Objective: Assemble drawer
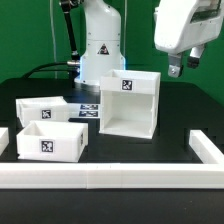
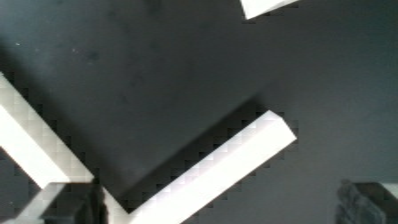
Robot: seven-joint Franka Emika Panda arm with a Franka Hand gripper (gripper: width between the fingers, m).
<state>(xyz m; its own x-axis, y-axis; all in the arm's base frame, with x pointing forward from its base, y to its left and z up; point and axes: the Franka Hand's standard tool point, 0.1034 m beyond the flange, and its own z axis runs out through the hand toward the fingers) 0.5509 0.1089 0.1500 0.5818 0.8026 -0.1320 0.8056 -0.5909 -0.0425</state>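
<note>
The large white hollow cube casing (image 1: 131, 103) stands upright mid-table with its open side facing the front and a tag on top. Two small white box trays sit at the exterior view's left: one in front (image 1: 50, 141) with a tag on its face, one behind (image 1: 42, 108). My gripper (image 1: 178, 68) hangs high above the table at the exterior view's right, well apart from all parts. In the wrist view the gripper (image 2: 214, 208) is open and empty, its fingertips (image 2: 63, 205) wide apart above the dark table.
Long low white bars edge the table at the front (image 1: 110, 178), the right (image 1: 207, 150) and the left (image 1: 3, 140); bars also show in the wrist view (image 2: 222, 165). The marker board (image 1: 88, 109) lies flat between the rear tray and the casing. The robot base (image 1: 100, 45) stands behind.
</note>
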